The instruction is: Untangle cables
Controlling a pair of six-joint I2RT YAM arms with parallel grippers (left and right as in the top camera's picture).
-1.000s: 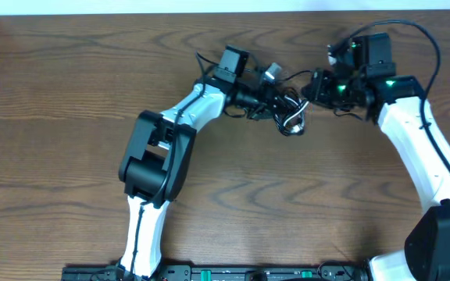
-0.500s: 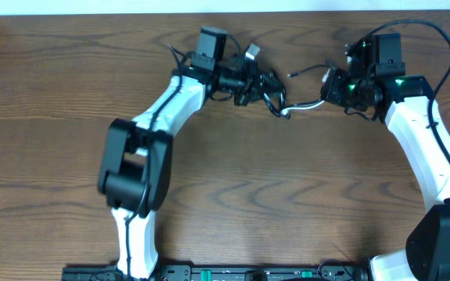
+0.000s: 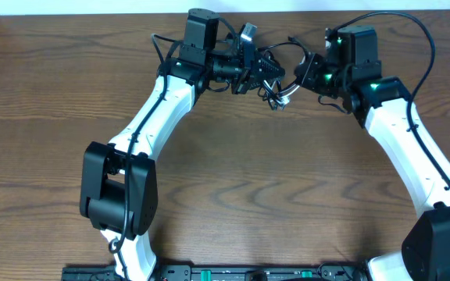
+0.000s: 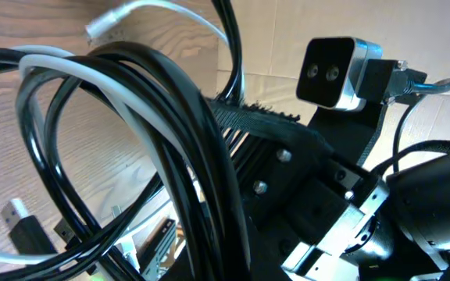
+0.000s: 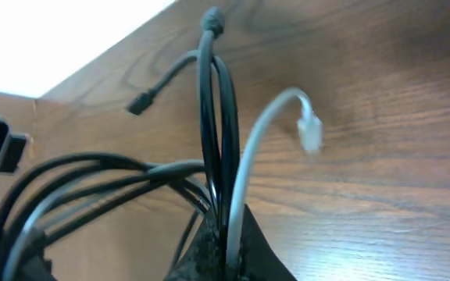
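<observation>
The black cable [image 3: 275,64] and the white cable [image 3: 284,97] form one tangled bunch held off the wooden table [image 3: 233,179] between my two grippers near its far edge. My left gripper [image 3: 254,72] is at the bunch's left side. In the left wrist view, black loops [image 4: 186,133] and the white cable [image 4: 61,64] fill the frame and hide the fingertips. My right gripper [image 3: 304,76] is at the bunch's right side. It is shut on black strands [image 5: 209,101] and the white cable [image 5: 255,152], whose white plug [image 5: 309,131] hangs free.
The table's far edge meets a white wall [image 3: 92,6] just behind the grippers. The right arm's wrist camera [image 4: 334,74] shows close in front of the left wrist. A thick black robot wire [image 3: 412,23] arcs over the right arm.
Both grippers have moved toward the far edge with the bunch. The left one pulled left, stretching the white cable. The right gripper then came back left, and the cables slackened and bunched.
</observation>
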